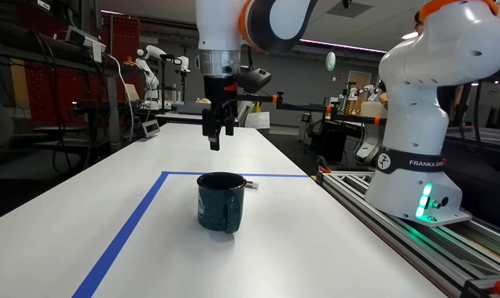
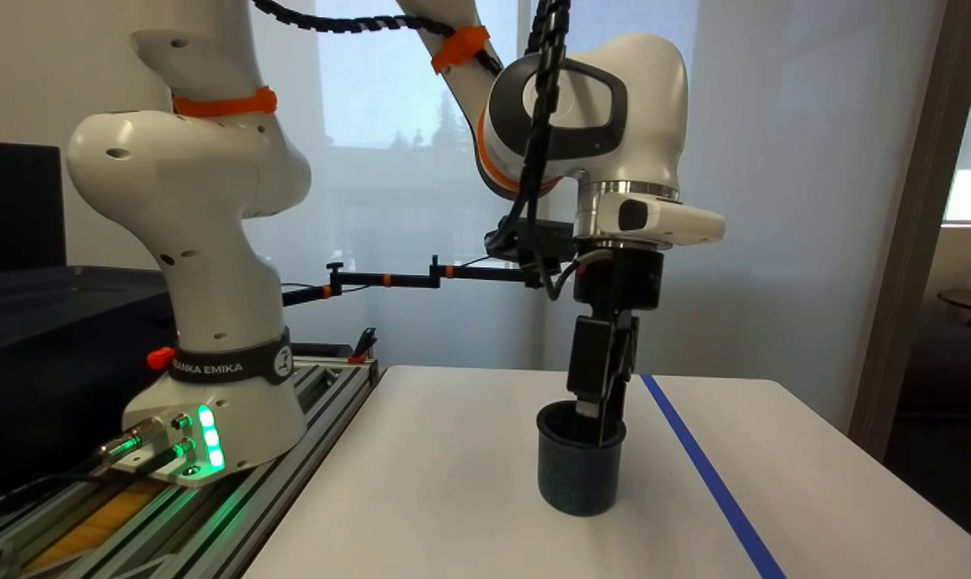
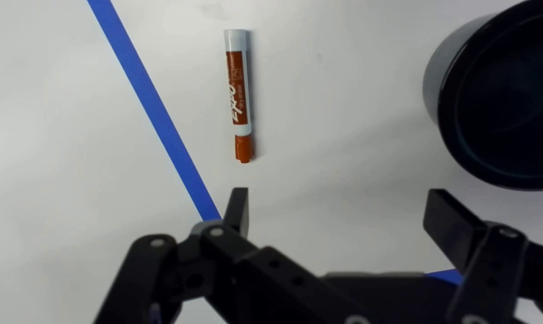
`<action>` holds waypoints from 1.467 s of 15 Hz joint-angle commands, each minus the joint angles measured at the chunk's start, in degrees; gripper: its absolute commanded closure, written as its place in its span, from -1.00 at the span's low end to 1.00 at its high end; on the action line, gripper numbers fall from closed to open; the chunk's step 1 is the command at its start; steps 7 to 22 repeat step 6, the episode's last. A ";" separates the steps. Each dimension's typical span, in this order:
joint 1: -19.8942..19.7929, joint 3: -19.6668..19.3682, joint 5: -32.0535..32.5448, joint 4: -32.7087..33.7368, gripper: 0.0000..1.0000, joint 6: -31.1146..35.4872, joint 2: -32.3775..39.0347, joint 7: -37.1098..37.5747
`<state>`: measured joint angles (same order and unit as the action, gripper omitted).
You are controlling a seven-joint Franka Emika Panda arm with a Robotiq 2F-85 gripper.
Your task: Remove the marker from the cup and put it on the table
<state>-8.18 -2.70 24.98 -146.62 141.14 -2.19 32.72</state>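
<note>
Nearest in an exterior view, a dark green speckled cup is stood upright on the white desk, its handle turned to the front. At the right, beside the desk, the white arm is mounted on a metal frame. Behind the cup, the marker is partly hidden; in the wrist view it is shown whole, laid flat on the desk and apart from the cup, its orange-brown cap pointed toward the tool. Just past the marker, the desk is crossed by blue tape, which is also run along the left. Above that farther part of the desk the tool is held, its two fingers spread well apart, with the desk seen between them. Farther off, a red panel and a second arm can be seen, then a grey wall and a door.
</note>
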 commanded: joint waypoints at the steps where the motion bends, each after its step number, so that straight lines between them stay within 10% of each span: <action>1: 0.62 -0.75 -0.05 0.05 -1.00 -0.17 -0.05 -0.08; 22: 0.59 -0.96 -0.05 0.00 -1.00 -0.17 0.08 -0.08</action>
